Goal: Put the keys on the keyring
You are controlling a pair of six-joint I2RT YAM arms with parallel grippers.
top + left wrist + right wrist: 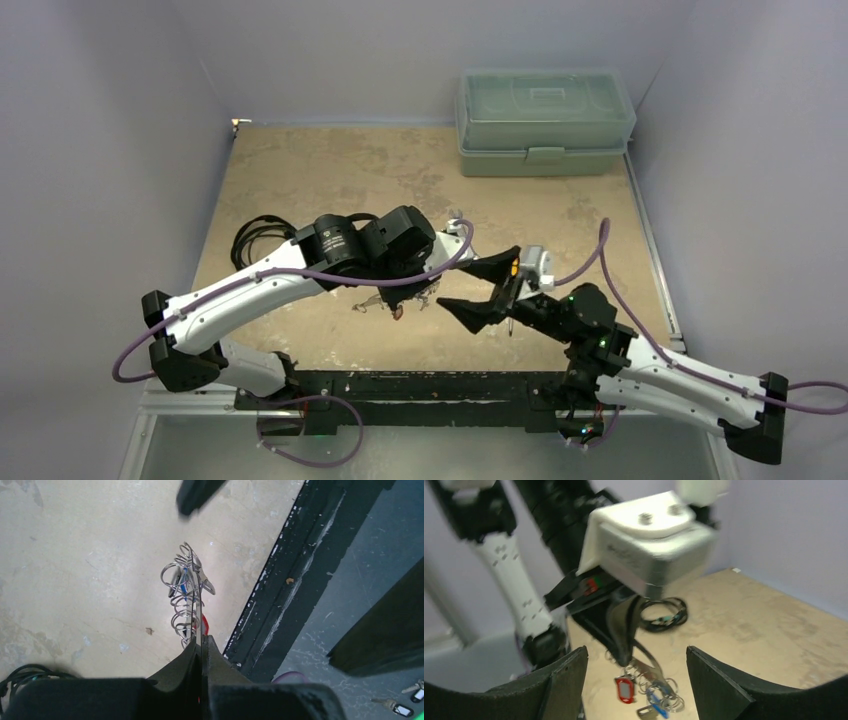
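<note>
A: The right gripper (452, 283)?
B: Fingers wide, keyring (187, 595) between them, untouched.
A: The left gripper (201, 645)?
B: Pinched tight on the keyring; red and blue keys (624, 689) hang there, over the table (330, 170).
A: Farther back?
B: Cable (262, 232), then a box (545, 120).

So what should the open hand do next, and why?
Probably the right hand should move in and take over the keyring. It is open and empty, the left hand grips the ring, and a red key and a blue key hang on it.
</note>
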